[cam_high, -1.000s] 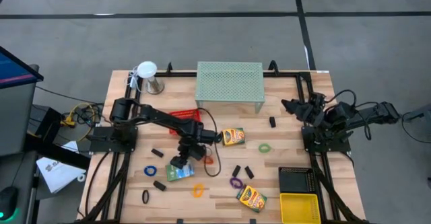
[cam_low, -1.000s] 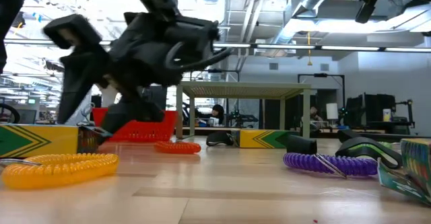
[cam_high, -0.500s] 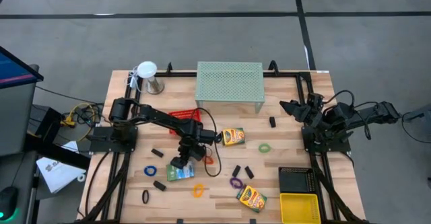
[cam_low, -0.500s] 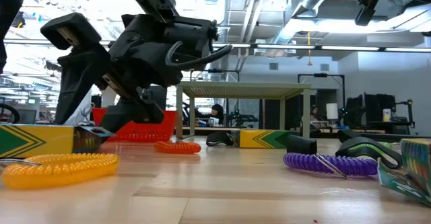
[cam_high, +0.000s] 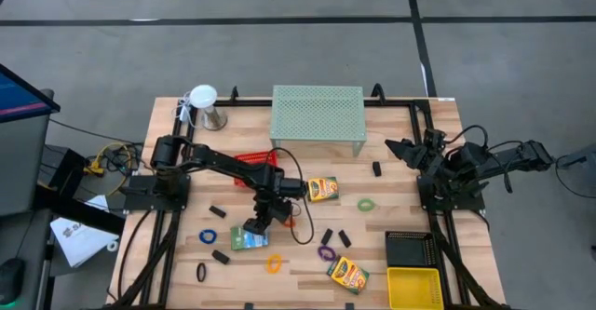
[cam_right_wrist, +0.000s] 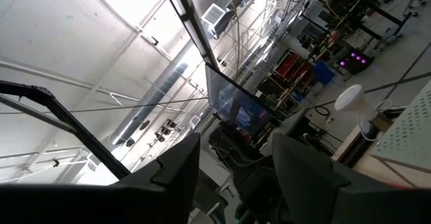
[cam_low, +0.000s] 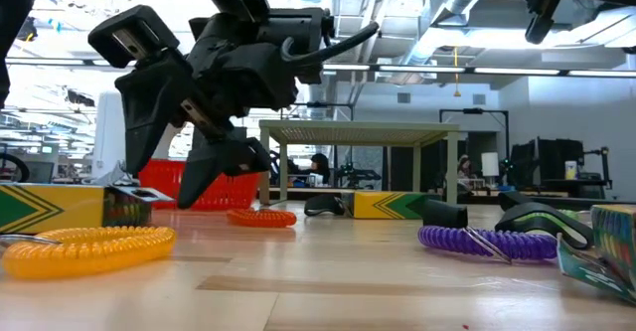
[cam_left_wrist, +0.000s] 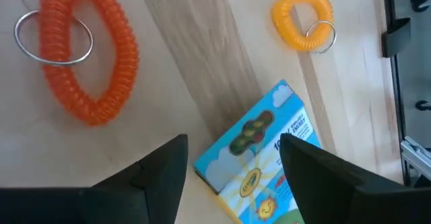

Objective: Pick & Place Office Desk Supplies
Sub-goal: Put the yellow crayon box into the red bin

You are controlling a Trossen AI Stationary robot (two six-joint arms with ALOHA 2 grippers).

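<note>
My left gripper is open and points down over the green card pack, which lies flat on the table. Its fingers stand on either side of the pack's far end, and in the low view the gripper hangs just above the wood. An orange coil loop and a yellow one lie nearby. Crayon boxes, other loops and black clips lie scattered. My right gripper waits open at the right edge.
The mint-green mesh shelf stands at the far edge, with a red tray in front of it, partly under my left arm. Black and yellow trays sit at the near right corner. A white lamp-like object stands far left.
My left gripper has risen a little off the table, shifted slightly toward the table's right and tipped, staying open. The card pack has moved slightly.
</note>
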